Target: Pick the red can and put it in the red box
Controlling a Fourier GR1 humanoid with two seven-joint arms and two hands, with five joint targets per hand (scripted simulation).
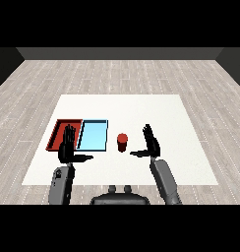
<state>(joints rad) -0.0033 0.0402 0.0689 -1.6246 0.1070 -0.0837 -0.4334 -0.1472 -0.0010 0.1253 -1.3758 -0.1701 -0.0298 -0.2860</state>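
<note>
The red can point(122, 142) stands upright on the white table point(141, 108), just right of the light blue tray point(93, 135). The red tray point(58, 132) lies at the far left, beside the blue one. My right hand point(151, 143) hovers to the right of the can, fingers straight and thumb pointing toward it, with a small gap between. My left hand point(68, 145) is open too, raised over the near edges of the two trays and partly covering the red tray.
Both trays lie side by side at the table's left front. A wooden floor surrounds the table, whose front edge runs just behind my forearms.
</note>
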